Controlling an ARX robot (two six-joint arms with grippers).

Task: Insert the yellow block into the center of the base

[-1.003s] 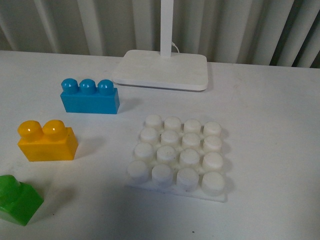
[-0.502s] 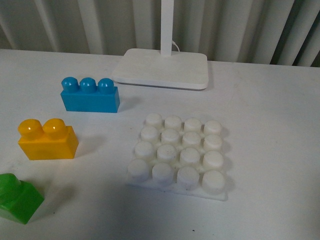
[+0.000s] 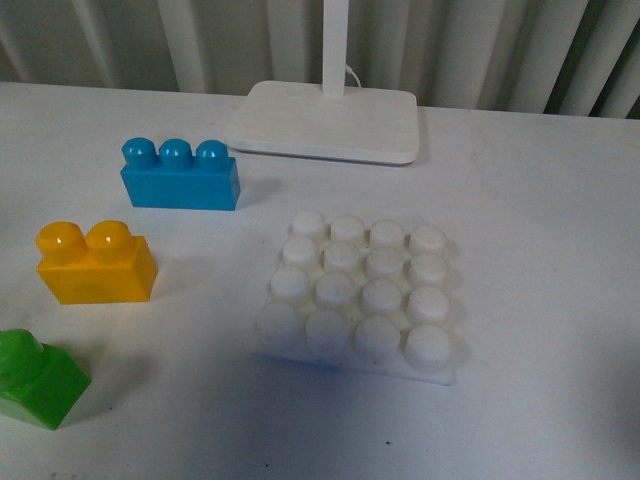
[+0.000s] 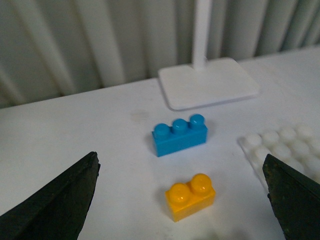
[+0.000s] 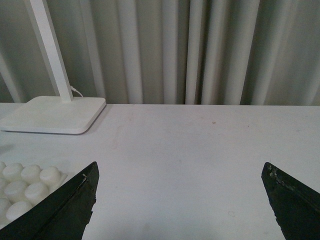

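The yellow block (image 3: 95, 263) stands upright on the white table (image 3: 540, 250), to the left of the base (image 3: 360, 292) and apart from it, with bare tabletop between them. It is a smooth, glossy orange-yellow plastic brick, box-shaped, with two rounded studs on top that catch the light. The base is a flat, square, white plate lying flat, its 4x4 grid of short round studs all uncovered. Its near-left corner looks washed out in the front view, so the edge there is hard to trace.

Behind the yellow block sits a blue brick (image 3: 180, 177) with three domed studs. In front of it, a green brick (image 3: 38, 378) is cut by the frame edge. Farther back lies a smooth white rectangular slab (image 3: 325, 122) with rounded corners and an upright post, before a pale ribbed curtain (image 3: 480, 50).

In the left wrist view, the left claw (image 4: 180, 165) is spread wide and holds nothing. Its dark wedge-shaped fingers (image 4: 55, 200) frame the yellow block (image 4: 190, 196) from above. The right claw (image 5: 180, 170) is likewise spread and empty — bare table lies between its fingers, with the base (image 5: 25, 185) off to one side.
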